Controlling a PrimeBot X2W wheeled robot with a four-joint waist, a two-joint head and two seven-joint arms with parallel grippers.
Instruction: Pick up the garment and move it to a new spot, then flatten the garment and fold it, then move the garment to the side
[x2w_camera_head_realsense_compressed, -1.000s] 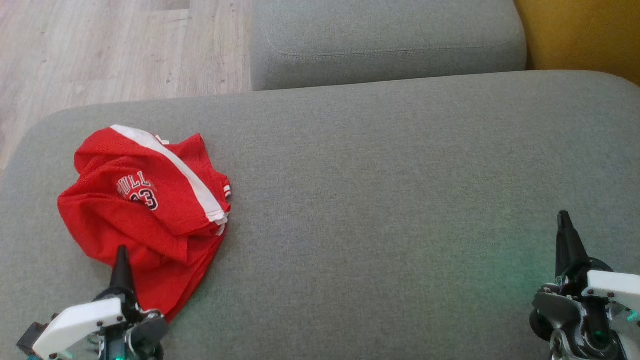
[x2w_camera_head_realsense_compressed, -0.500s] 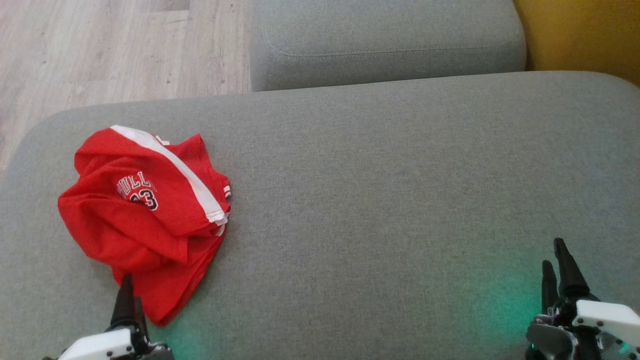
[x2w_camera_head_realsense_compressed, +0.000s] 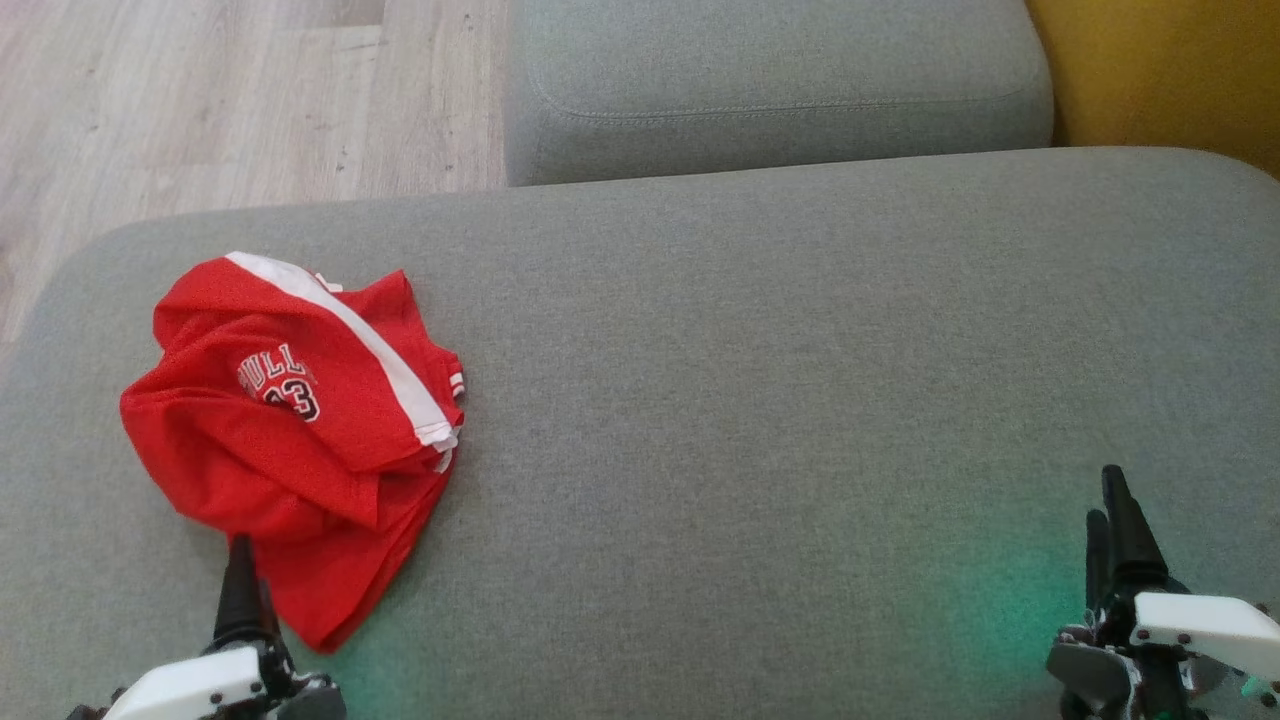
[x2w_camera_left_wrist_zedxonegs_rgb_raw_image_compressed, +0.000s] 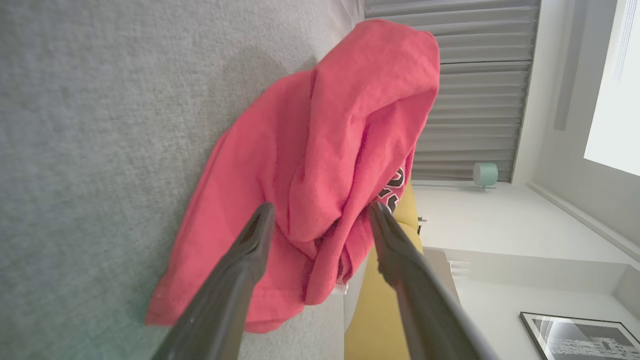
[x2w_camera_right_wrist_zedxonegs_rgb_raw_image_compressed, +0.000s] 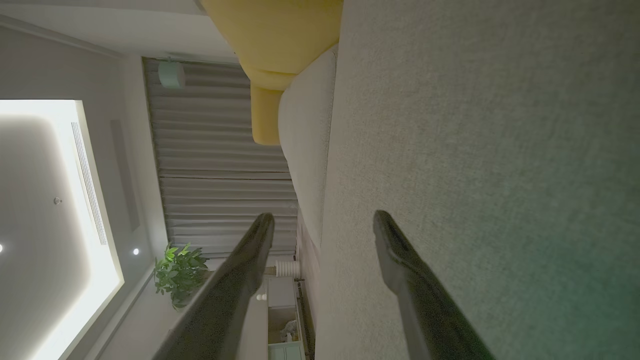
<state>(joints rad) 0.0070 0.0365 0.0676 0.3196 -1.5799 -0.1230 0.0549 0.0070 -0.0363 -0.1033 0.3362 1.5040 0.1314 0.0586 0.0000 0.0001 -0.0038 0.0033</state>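
Left wrist view: my left gripper (x2w_camera_left_wrist_zedxonegs_rgb_raw_image_compressed: 320, 206) spread before the crumpled red jersey (x2w_camera_left_wrist_zedxonegs_rgb_raw_image_compressed: 350, 100) — poised to pinch; right gripper (x2w_camera_right_wrist_zedxonegs_rgb_raw_image_compressed: 322, 216) spread, idle.

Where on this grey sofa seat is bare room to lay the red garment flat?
Free: the wide middle of the grey seat cushion, between the red Bulls garment and the right gripper. Crowded: the left end, where the garment lies, left gripper at its edge.

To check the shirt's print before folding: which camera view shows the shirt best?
Head view: the whole crumpled shirt, its stripe and print face up. The left wrist view shows the shirt close, print nearly hidden. The right wrist view looks along the sofa.
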